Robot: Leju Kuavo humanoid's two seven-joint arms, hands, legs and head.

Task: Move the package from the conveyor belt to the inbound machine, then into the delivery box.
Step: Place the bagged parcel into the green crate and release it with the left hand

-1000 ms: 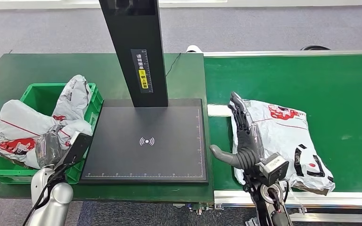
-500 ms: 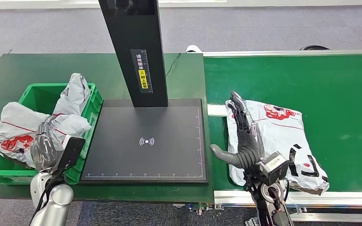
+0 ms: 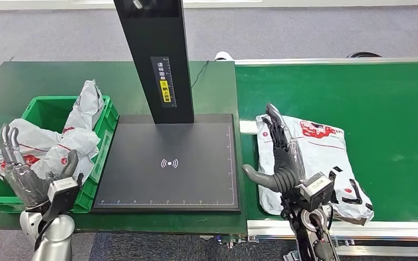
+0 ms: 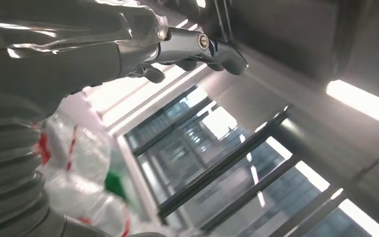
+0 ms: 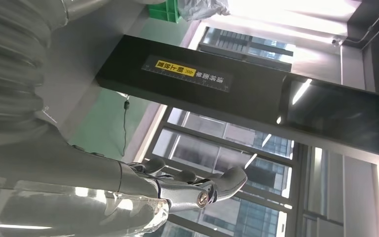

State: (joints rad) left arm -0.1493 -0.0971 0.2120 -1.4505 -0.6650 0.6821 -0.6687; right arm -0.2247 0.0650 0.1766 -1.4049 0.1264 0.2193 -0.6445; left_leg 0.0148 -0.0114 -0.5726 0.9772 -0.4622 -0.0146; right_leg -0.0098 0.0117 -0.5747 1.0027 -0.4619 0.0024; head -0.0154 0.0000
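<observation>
**A:** Start with the big things. What lies around the right hand [image 3: 281, 157]?

**B:** The belt [image 3: 392, 103], a flat, matte green band with a pale metal rim, runs under it and off to its outer side. On its inner side sits the machine [image 3: 168, 163]: a smooth black square plate with a fine white scale along its edges and a small white wireless mark in the middle. A black post [image 3: 155, 54] rises from the plate's far edge, carrying a label of white characters over a yellow patch; too small to read.

**A:** And the package [image 3: 326, 157]?

**B:** On the belt, right under that hand. A soft, crinkled bag of glossy grey-white plastic, lumpy, with a red logo near its far end, a thin red line across it, and black-and-red marks at the near end. I cannot read the print.

**A:** Is the hand gripping it?

**B:** No. The dark fingers [image 3: 276, 130] lie stretched out over the bag's inner edge, the thumb stuck out toward the plate. It clasps nothing.

**A:** The left hand [image 3: 30, 174]?

**B:** Spread wide, holding nothing, fingers pointing up at the near edge of the box [image 3: 41, 106], a green plastic crate. Just beyond it, similar grey bags [image 3: 54, 144] with red marks are heaped in the crate.
</observation>
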